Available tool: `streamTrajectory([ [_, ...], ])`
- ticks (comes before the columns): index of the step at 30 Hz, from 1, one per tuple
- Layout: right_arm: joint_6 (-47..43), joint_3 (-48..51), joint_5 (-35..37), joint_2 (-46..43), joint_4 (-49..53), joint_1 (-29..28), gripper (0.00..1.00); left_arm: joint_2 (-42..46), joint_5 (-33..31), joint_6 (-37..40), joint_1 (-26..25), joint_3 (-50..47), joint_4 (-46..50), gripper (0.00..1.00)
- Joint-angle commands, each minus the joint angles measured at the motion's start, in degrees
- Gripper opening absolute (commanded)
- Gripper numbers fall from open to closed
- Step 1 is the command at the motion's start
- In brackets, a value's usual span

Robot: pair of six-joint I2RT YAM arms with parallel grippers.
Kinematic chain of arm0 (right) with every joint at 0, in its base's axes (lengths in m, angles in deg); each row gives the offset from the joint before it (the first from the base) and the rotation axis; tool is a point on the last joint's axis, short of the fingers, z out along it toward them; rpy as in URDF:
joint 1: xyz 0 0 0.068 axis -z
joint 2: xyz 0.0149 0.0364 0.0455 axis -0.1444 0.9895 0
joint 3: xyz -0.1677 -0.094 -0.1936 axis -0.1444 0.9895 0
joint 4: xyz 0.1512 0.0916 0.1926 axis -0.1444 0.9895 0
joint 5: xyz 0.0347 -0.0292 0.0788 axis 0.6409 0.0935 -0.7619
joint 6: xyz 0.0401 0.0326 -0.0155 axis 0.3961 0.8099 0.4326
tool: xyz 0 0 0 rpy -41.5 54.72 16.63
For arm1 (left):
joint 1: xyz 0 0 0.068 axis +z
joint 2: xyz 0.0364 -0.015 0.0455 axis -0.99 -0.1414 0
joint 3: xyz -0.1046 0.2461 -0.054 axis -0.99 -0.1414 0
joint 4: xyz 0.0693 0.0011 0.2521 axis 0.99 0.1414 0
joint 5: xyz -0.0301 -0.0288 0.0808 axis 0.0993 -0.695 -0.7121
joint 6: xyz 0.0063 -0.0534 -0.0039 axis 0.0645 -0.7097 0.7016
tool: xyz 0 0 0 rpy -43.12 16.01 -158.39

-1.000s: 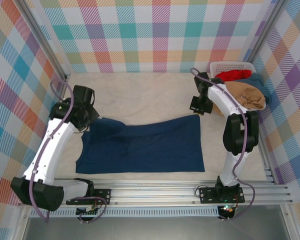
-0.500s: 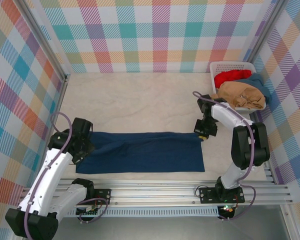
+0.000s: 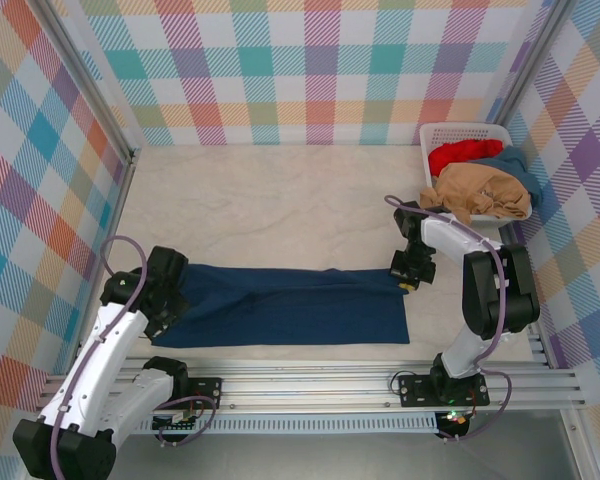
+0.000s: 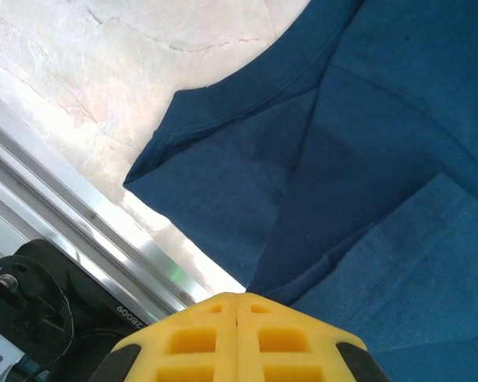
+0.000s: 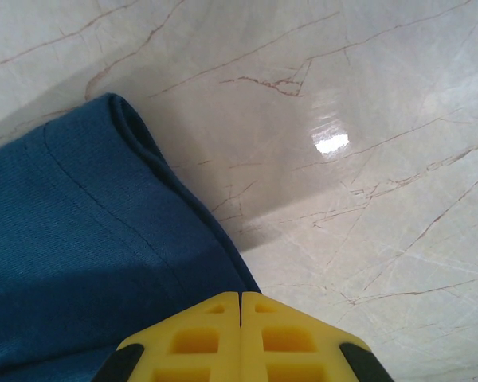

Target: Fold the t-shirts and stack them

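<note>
Your left gripper (image 3: 173, 291) and right gripper (image 3: 406, 279) are both clamping shut on the folded navy blue cloth t-shirt (image 3: 285, 306) at its left and right ends.

Left gripper (image 4: 238, 302) and right gripper (image 5: 240, 300) closed (left raised, right low).

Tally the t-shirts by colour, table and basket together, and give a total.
navy t-shirt: 1
red t-shirt: 1
tan t-shirt: 1
teal-blue t-shirt: 1
Total: 4
</note>
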Motion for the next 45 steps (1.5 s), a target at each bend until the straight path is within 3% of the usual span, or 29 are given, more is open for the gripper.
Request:
streamTrajectory([
  [1, 0.79, 0.56, 1.17, -0.34, 0.18, 0.21, 0.00, 1.27, -3.78, -3.63, -0.35, 0.51, 3.91, 0.00],
  [8, 1.06, -0.04, 0.77, -1.48, 0.52, 0.03, 0.00, 3.26, -8.89, -4.56, -0.47, 4.42, 6.55, 0.00],
  [30, 3.07, 0.35, 3.76, -0.17, 1.41, -2.14, 0.00, 1.79, -7.63, -6.62, -2.26, 2.02, 6.02, 0.00],
  [45, 4.69, 2.61, 1.09, -0.53, 0.09, -2.43, 0.00, -1.35, -7.66, -7.49, -3.76, -1.95, 1.21, 0.00],
])
